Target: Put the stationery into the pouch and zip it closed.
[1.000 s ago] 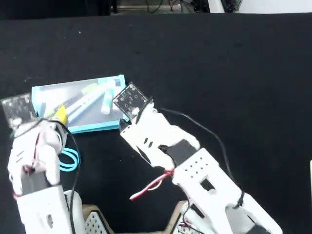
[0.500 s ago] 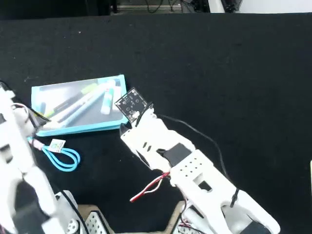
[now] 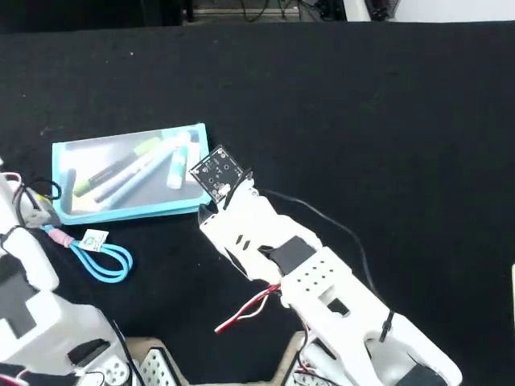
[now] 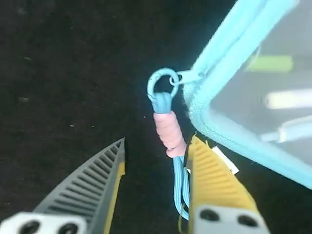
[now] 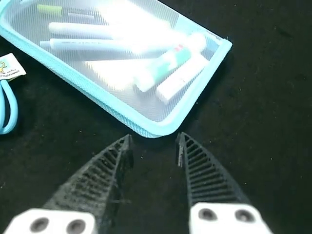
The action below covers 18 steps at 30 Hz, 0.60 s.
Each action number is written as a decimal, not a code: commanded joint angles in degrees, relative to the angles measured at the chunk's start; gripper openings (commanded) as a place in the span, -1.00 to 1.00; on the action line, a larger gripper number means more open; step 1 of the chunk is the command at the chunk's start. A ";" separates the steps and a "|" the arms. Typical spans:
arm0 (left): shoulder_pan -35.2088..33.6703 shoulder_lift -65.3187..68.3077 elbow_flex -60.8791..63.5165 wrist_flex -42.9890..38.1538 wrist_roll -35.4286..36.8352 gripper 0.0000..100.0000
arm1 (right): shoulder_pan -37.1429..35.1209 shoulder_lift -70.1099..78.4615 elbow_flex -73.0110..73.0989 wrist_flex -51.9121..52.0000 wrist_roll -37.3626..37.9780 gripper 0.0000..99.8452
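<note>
The translucent pouch (image 3: 129, 173) with a light blue rim lies flat at the table's left, and pens and a glue stick (image 5: 163, 66) show through it. The zip pull ring (image 4: 163, 83) sits at one pouch corner (image 4: 229, 102); a pink bead (image 4: 169, 134) and a blue cord loop (image 3: 100, 259) trail from it. My left gripper (image 4: 158, 141) is open just short of that corner, the bead and cord against its yellow finger (image 4: 207, 170). My right gripper (image 5: 154, 137) is open, empty, just short of the pouch's (image 5: 122, 63) opposite corner.
A small white tag (image 3: 94, 239) lies on the cord beside the pouch. The black cloth stretches bare to the right and far side. My right arm (image 3: 273, 249) slants from the front edge toward the pouch, and my left arm (image 3: 20, 249) stands at the left edge.
My left arm has pulled away from the pouch's near left corner toward the table's left edge, uncovering the cord and tag. The right arm lowered slightly.
</note>
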 commanded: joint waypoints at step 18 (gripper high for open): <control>5.93 2.55 11.82 -18.81 5.98 -0.64 | -0.53 0.04 -0.22 -1.05 -0.18 -0.70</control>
